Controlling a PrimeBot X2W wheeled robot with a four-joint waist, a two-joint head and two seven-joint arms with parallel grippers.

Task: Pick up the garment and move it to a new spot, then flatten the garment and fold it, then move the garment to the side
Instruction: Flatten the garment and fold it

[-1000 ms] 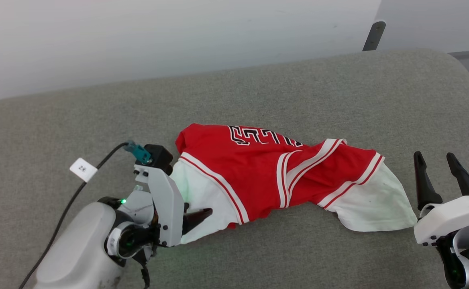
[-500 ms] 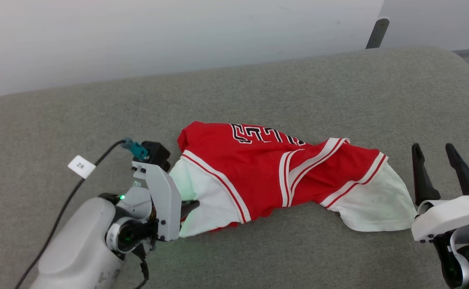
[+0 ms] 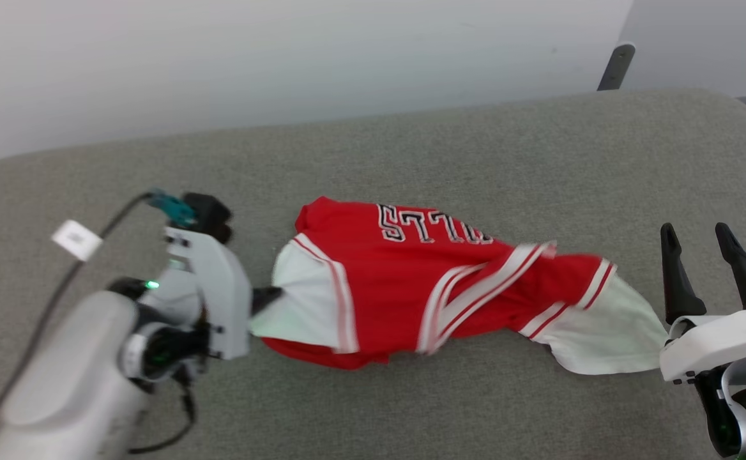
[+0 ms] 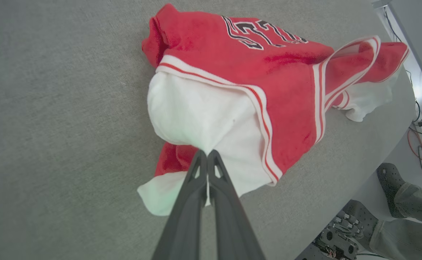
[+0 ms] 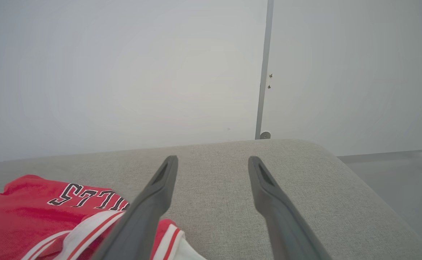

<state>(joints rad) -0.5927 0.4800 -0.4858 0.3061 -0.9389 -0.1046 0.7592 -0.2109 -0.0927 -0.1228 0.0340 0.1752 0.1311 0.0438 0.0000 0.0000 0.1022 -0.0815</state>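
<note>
While left end effector (image 4: 207, 152) pinches it, garment (image 3: 405, 281) lies crumpled.

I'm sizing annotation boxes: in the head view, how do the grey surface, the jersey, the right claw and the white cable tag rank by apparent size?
1. grey surface
2. jersey
3. right claw, though it is nearer the camera, which enlarges it
4. white cable tag, clearly smallest
</note>
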